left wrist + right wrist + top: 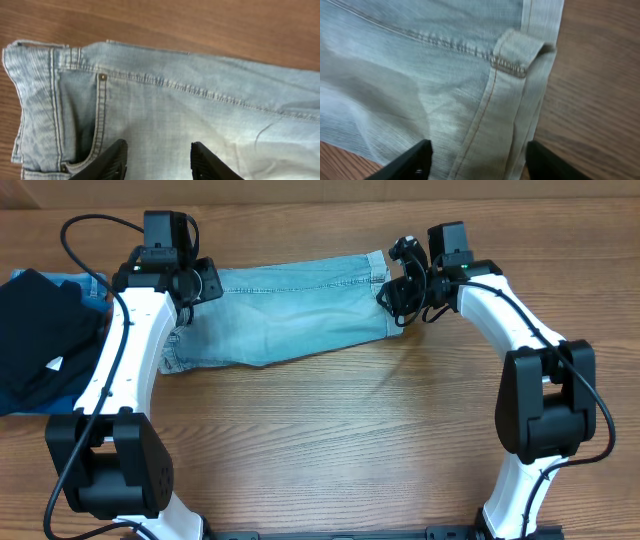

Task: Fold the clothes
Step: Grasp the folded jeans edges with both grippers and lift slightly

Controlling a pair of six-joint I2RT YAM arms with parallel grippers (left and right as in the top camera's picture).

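Note:
The pale light-blue denim shorts lie flat across the far middle of the table, folded lengthwise, waistband at the left and cuffed hem at the right. My left gripper is open above the waistband end; in its wrist view the fingers straddle the cloth beside a pocket. My right gripper is open over the cuffed hem; its fingers spread on either side of the hem edge.
A black garment lies at the far left with darker blue denim beneath it. Bare wood table runs in front of the shorts. The arm bases stand at the near edge.

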